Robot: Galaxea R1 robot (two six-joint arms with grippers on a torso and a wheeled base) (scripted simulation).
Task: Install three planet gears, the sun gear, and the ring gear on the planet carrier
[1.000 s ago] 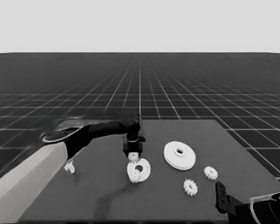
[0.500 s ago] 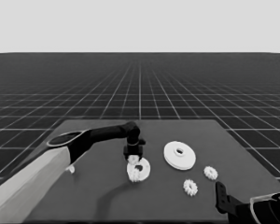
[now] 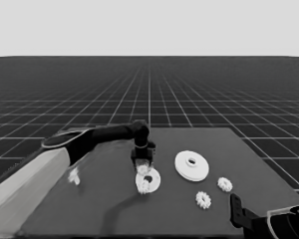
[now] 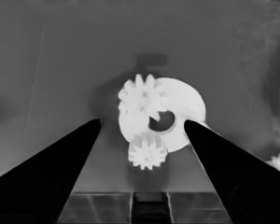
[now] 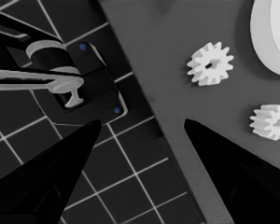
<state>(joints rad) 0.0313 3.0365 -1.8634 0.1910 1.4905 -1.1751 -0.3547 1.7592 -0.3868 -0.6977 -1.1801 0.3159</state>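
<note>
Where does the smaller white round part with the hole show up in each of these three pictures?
Head view: smaller round part at table centre, below the left gripper.
Left wrist view: the same part, between the black fingers, two gears on it.
Right wrist view: not in it.
Shared landmark: its centre hole.

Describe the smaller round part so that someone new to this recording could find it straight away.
Start at the dark table and find the left gripper, reaching in over its middle with fingers open. The smaller round part lies flat directly below it, left of the larger round part. Unlike that thick hubbed disc, it is thin, washer-like, and already carries two gears.
</note>
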